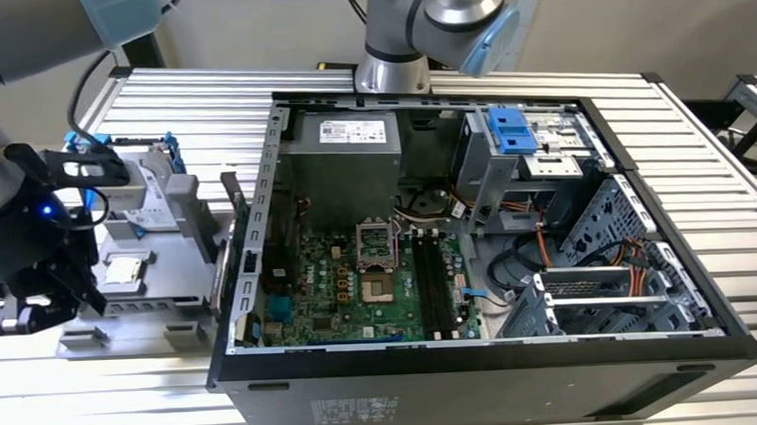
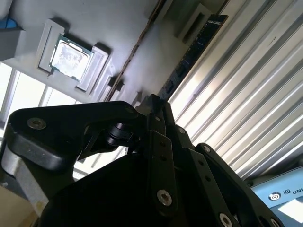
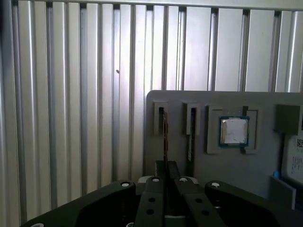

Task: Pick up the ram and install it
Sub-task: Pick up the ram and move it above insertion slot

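At the slotted end of the grey holder [image 3: 222,163]: gripper [image 3: 166,166] at the ram [image 3: 164,142].
Jaws drawn together to a thin seam, holding the edge-on ram up out of its slot. Just beside, a second stick [image 3: 191,137] in the neighbouring slot. Next along the holder, the square processor [image 3: 233,131], then the hard drive [image 1: 152,206]. Farther off on the slatted table [image 1: 717,163], the open computer case [image 1: 485,369] with motherboard [image 1: 343,289].
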Tool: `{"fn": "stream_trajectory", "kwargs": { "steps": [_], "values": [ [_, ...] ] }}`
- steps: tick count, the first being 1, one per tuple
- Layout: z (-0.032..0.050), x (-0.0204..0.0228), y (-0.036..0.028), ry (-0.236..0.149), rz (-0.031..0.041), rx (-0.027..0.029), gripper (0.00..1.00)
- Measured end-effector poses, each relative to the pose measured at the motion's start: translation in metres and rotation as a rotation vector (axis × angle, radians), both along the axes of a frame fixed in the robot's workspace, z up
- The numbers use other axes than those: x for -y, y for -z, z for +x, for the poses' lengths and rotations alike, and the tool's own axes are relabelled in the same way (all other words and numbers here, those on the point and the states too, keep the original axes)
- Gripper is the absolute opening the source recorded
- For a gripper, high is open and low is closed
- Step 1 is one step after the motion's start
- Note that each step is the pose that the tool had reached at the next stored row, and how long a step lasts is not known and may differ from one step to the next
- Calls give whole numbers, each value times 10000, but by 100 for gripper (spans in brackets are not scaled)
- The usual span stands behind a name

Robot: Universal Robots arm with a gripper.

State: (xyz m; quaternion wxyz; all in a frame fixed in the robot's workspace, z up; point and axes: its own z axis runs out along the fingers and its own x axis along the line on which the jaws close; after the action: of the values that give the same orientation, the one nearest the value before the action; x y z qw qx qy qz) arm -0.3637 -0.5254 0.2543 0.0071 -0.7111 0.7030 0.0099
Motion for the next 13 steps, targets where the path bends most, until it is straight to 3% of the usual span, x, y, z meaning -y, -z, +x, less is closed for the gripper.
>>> {"fn": "stream_trajectory", "kwargs": {
  "steps": [13],
  "values": [
    [0, 0, -193, 0, 0, -1, 0]
  ]
}}
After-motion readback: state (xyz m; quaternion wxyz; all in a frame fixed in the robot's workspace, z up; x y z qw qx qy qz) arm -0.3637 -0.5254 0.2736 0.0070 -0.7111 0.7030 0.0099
